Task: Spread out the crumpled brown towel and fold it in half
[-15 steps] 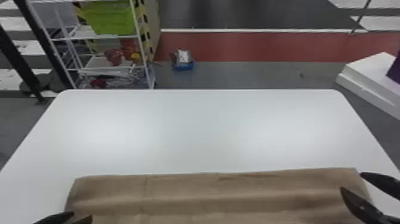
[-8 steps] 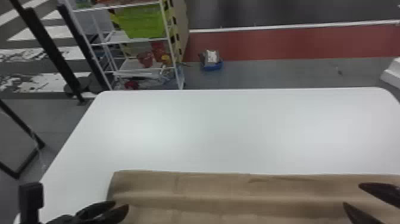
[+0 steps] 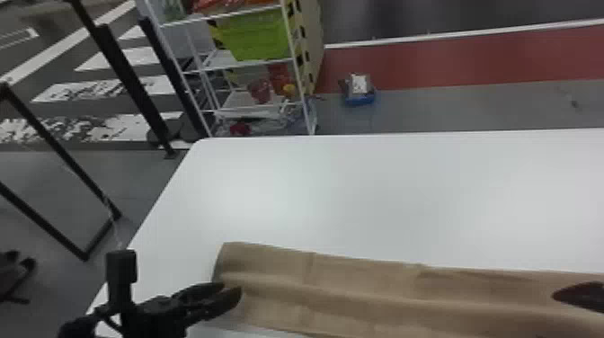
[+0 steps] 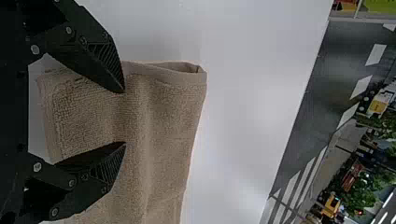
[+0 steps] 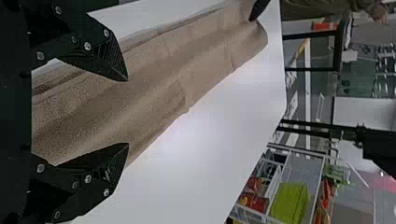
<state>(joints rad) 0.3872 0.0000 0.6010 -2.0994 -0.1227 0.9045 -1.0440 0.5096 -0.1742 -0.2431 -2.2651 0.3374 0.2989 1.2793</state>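
The brown towel (image 3: pixel 350 287) lies as a long band along the table's near side, folded over on itself, with a soft ridge running lengthwise. My left gripper (image 3: pixel 233 290) is at the towel's left end; in the left wrist view the same gripper (image 4: pixel 125 116) stands open above the cloth near its folded end, holding nothing. At the towel's right part is my right gripper (image 3: pixel 577 294), and in the right wrist view that gripper (image 5: pixel 128 112) stands open over the towel (image 5: pixel 154 88), its fingers (image 5: pixel 109 56) apart with cloth beneath.
The white table (image 3: pixel 359 193) extends beyond the towel. A wire shelf (image 3: pixel 242 63) with a green bin (image 3: pixel 256 36) stands behind it, and a blue container (image 3: pixel 359 96) sits on the floor. Black frame bars (image 3: pixel 58 148) are at the left.
The head view has turned toward the left, so the table and towel sit farther right in it. More of the left gripper and its arm has come into view.
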